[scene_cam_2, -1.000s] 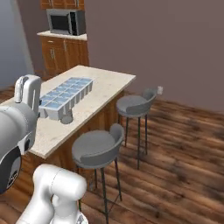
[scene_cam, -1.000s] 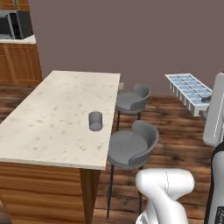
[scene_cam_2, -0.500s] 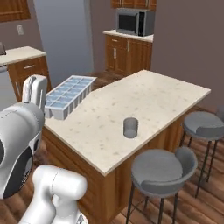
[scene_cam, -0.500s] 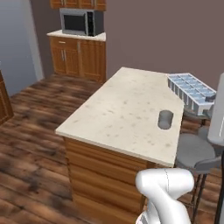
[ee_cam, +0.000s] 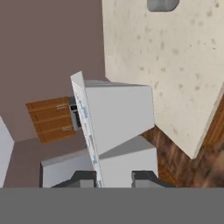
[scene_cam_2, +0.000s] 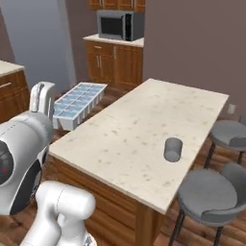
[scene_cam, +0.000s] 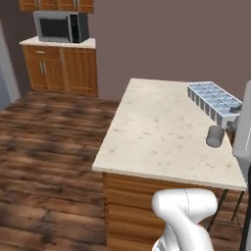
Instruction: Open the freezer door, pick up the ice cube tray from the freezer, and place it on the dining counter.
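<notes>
Listing, big to small: table (scene_cam_2: 144,125), cream speckled top, grey cup (scene_cam_2: 173,149) on it. Ice cube tray (scene_cam_2: 79,103), held in air off table's near-left corner, long axis toward microwave wall. Tool (ee_cam: 113,178) clamped on tray's edge; table lies to its right.

Simulated home kitchen: microwave (scene_cam: 61,27) on brown wooden cabinets (scene_cam: 61,70), speckled-stone dining counter (scene_cam_2: 144,129) with grey bar stools (scene_cam_2: 214,194), wood-plank floor (scene_cam: 46,147).

You see the dining counter (scene_cam: 157,132) topped in cream speckled stone, smooth and matt, over brown wood with visible grain. The ice cube tray (scene_cam_2: 79,103) looks like pale, smooth plastic, and the floor (scene_cam: 49,147) is dark streaked wood planks.
</notes>
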Controlling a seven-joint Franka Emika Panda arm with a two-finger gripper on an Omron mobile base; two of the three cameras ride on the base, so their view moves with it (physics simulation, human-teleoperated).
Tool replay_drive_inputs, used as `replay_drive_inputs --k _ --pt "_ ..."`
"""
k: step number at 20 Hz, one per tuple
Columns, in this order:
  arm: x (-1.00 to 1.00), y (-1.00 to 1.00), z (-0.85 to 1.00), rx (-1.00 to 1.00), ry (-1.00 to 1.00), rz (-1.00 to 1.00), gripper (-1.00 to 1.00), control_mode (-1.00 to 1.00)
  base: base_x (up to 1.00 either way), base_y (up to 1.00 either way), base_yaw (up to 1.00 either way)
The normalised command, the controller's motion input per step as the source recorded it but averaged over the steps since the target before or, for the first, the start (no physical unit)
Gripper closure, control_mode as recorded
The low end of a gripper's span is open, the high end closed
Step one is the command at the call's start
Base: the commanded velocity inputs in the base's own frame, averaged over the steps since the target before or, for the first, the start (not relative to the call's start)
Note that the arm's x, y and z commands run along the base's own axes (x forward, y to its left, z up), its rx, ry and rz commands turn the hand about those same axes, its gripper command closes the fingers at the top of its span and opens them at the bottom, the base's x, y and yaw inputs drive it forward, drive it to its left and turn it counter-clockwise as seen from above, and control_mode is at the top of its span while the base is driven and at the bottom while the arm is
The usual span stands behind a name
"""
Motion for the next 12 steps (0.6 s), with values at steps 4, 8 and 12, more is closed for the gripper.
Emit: replay_drive_inputs --k 4,8,12 --pt "0.0 0.0 0.0 0.0 0.0 0.0 1.0 1.0 0.0 1.0 -0.6" --pt "0.0 0.0 0.0 0.0 0.0 0.0 1.0 1.0 0.0 1.0 -0.51" --pt "0.0 0.0 0.0 0.0 0.0 0.0 1.0 1.0 0.08 0.77 -0.34"
